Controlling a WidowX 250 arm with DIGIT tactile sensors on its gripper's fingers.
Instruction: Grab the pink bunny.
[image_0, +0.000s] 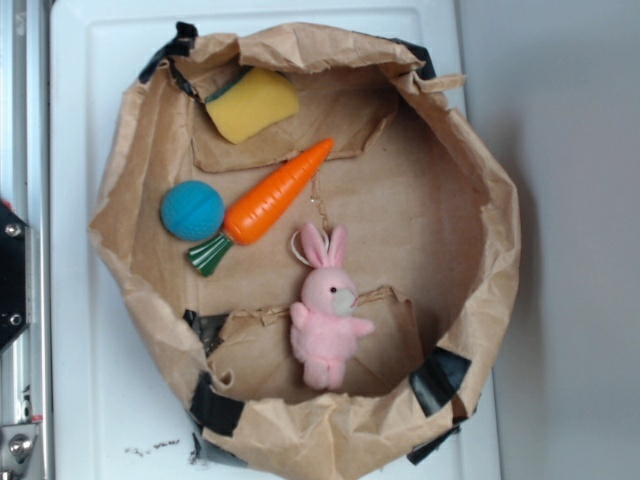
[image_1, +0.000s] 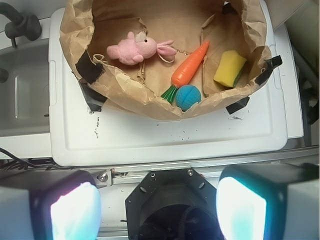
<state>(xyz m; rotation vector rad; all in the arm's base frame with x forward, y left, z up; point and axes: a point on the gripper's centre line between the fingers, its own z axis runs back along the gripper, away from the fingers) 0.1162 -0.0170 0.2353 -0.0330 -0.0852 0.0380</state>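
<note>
Jaws spread wide and empty, the gripper (image_1: 158, 210) hangs well short of the paper tub (image_1: 150, 107); ahead and left of it the bunny (image_1: 134, 49) lies beside the carrot (image_1: 189, 66). Soft, light plush, likely best pinched across its body.

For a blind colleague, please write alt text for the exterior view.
A pink bunny lies inside a round brown paper enclosure on a white tray, ears pointing up the picture. Up and left of it lies an orange toy carrot with a blue ball beside its green end, and a yellow sponge near the top. No claw is visible.
</note>
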